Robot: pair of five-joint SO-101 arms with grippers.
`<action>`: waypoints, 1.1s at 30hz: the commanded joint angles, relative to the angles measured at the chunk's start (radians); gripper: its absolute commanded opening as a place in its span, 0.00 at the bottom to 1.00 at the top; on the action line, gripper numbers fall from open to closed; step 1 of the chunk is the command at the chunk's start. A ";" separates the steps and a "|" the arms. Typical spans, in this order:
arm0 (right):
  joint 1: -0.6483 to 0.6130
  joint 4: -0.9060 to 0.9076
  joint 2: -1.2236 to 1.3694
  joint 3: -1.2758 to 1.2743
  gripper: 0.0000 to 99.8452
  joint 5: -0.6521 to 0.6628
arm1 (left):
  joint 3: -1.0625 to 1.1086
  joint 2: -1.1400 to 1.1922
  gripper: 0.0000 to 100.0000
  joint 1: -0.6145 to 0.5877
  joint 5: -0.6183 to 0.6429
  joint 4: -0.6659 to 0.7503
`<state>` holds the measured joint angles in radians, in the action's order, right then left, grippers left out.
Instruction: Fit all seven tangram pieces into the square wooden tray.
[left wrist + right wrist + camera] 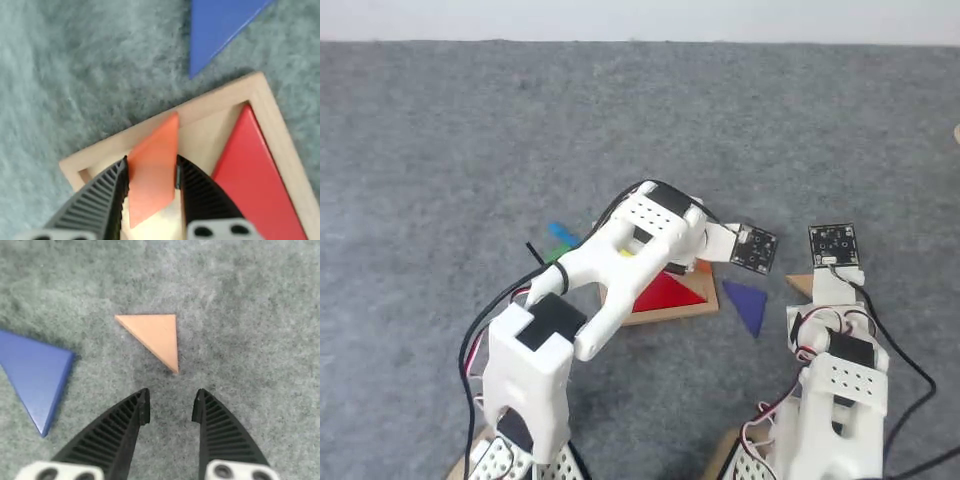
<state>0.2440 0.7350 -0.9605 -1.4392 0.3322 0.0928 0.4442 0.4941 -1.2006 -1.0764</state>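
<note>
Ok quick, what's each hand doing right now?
Left hand: shut on the orange piece.
Right hand: open, holding nothing.

grey felt-like mat covers the table surface, nap uneven, seen close in both wrist views. pale strip runs along the far edge. small tan object at the edge of the high view, cut off, not identifiable.

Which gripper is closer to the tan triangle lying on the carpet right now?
Right. The right gripper hangs open just short of the tan triangle, not touching it. The left gripper is over the wooden tray, shut on an orange piece, farther off.
</note>
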 commanded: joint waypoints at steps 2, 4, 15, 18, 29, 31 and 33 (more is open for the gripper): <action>-0.007 -0.022 -0.025 0.006 0.15 0.002 | -0.027 -0.005 0.06 -0.003 -0.041 -0.049; -0.007 -0.022 -0.025 0.006 0.15 0.002 | -0.028 -0.005 0.06 -0.003 -0.072 -0.077; -0.007 -0.022 -0.025 0.006 0.15 0.000 | -0.120 -0.005 0.04 0.005 -0.103 -0.210; -0.007 -0.022 -0.025 0.006 0.15 0.000 | -0.120 -0.003 0.04 0.003 -0.104 -0.209; -0.007 -0.022 -0.025 0.006 0.15 0.000 | -0.124 -0.003 0.04 0.005 -0.144 -0.206; -0.007 -0.022 -0.025 0.006 0.15 0.000 | -0.124 -0.003 0.05 0.005 -0.175 -0.206; -0.007 -0.022 -0.025 0.006 0.15 0.000 | -0.124 -0.003 0.08 0.002 -0.210 -0.206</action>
<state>0.2440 0.7350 -0.9605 -1.4392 0.3322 0.0146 0.4488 0.4941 -1.3433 -1.2681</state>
